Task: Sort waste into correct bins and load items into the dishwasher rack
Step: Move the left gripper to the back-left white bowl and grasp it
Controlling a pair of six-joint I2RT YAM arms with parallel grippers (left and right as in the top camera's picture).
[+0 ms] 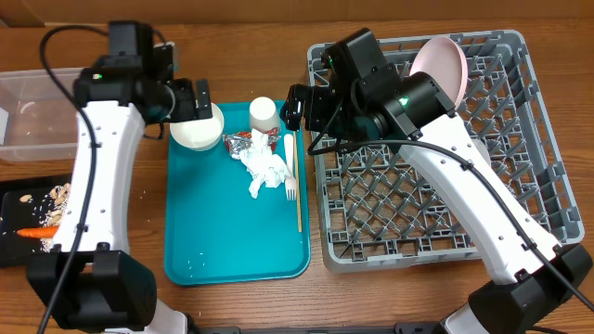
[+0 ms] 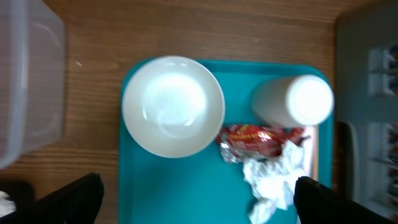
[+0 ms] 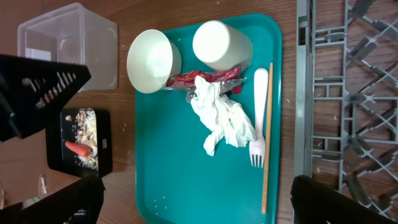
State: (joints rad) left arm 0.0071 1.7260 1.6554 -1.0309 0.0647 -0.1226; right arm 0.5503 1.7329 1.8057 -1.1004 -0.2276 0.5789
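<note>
On the teal tray [image 1: 232, 241] lie a white bowl [image 1: 197, 130], a white cup [image 1: 263, 113], a red-and-silver wrapper [image 1: 243, 141], a crumpled napkin [image 1: 267, 172], a white fork [image 1: 290, 167] and a wooden stick [image 1: 298, 190]. My left gripper [image 1: 190, 97] is open and empty above the bowl [image 2: 173, 106]. My right gripper [image 1: 302, 107] is open and empty above the tray's right edge, near the cup [image 3: 222, 42]. A pink plate [image 1: 439, 65] stands in the grey rack [image 1: 520, 232]. Scraps and a carrot [image 1: 37, 233] lie in the black tray [image 1: 19, 199].
The clear tub [image 1: 32, 111] stands at the far left, behind the black tray. The rack's wall [image 3: 303, 93] runs right beside the teal tray. The right arm reaches across the rack's back left corner. Bare wood shows between tub and teal tray.
</note>
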